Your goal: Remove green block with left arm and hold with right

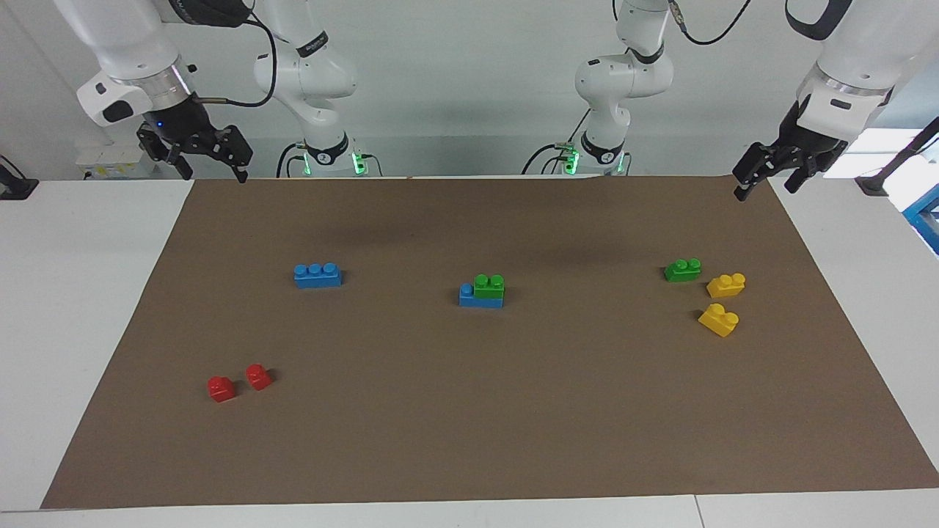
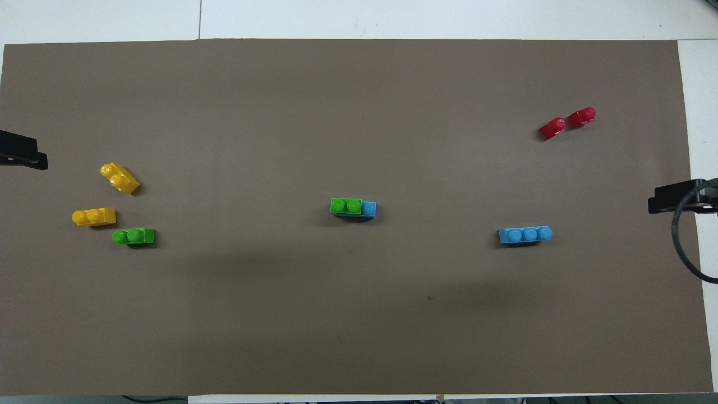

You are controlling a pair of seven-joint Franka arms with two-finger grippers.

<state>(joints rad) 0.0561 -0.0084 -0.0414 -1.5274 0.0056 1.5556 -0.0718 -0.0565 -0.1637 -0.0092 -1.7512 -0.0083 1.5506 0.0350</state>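
A green block (image 1: 488, 284) (image 2: 346, 206) with two studs is stuck on top of a blue brick (image 1: 466, 296) (image 2: 368, 209) in the middle of the brown mat. A second green block (image 1: 682, 270) (image 2: 133, 236) lies loose toward the left arm's end, beside the yellow bricks. My left gripper (image 1: 768, 187) (image 2: 22, 157) hangs open and empty over the mat's short edge at the left arm's end. Over the short edge at the right arm's end my right gripper (image 1: 213, 174) (image 2: 673, 202) is raised, open and empty. Both are well away from either green block.
Two yellow bricks (image 1: 726, 284) (image 1: 719, 320) lie by the loose green one. A blue three-stud brick (image 1: 317, 275) sits toward the right arm's end. Two small red bricks (image 1: 221, 389) (image 1: 258, 376) lie farther from the robots. The brown mat (image 1: 469, 425) covers most of the white table.
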